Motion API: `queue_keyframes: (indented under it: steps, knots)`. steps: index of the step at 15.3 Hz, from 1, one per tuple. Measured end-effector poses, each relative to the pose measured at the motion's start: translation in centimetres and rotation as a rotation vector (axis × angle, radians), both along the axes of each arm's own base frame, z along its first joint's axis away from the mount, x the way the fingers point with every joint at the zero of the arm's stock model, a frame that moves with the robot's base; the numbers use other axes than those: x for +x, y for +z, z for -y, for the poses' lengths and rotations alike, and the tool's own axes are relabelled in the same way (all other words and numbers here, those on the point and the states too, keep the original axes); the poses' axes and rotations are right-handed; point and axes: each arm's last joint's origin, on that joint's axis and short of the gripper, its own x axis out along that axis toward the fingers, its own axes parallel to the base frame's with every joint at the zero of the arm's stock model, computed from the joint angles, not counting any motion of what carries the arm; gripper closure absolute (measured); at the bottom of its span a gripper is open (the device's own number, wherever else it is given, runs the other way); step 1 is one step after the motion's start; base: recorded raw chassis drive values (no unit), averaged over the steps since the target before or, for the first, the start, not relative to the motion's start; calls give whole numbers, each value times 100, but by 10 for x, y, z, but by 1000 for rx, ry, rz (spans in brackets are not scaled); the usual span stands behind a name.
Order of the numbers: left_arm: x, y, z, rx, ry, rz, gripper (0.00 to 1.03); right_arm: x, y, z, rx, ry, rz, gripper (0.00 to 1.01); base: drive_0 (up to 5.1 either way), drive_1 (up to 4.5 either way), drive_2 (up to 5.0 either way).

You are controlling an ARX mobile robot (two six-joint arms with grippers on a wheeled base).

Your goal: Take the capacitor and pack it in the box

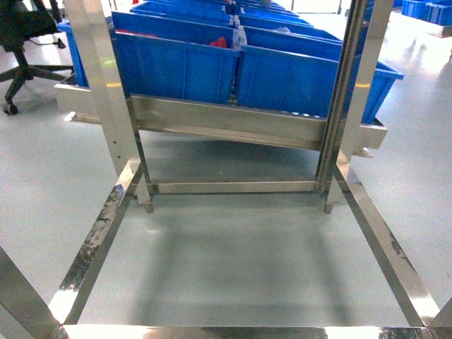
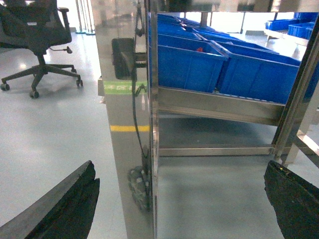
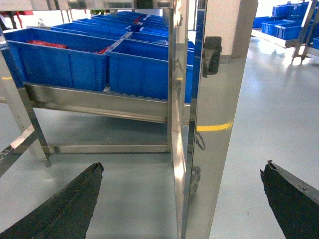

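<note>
**Arms held low before the bin rack, box not in sight**

Open-topped blue plastic bins (image 1: pixel 176 63) are set tilted on a polished steel rack (image 1: pixel 226 123), presumably so that parts can be reached from the front. Red items (image 3: pixel 45 44) are seen in one bin. Neither capacitor nor peach-pink box is shown in any view. The left gripper (image 2: pixel 182 199) and right gripper (image 3: pixel 182 199) are held low, level and facing the rack's uprights, jaws spread wide apart, nothing between them.

Bins (image 1: pixel 176 67) side by side on the rack (image 1: pixel 233 123).
</note>
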Motion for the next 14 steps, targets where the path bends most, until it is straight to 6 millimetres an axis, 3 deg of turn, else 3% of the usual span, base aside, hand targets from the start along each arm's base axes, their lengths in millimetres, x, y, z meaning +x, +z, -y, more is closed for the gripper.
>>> queue_keyframes:
  steps: [14]
  knots:
    - [0, 0, 0, 0, 0, 0, 5, 0, 0, 0, 0, 0, 0, 3, 0, 0, 0]
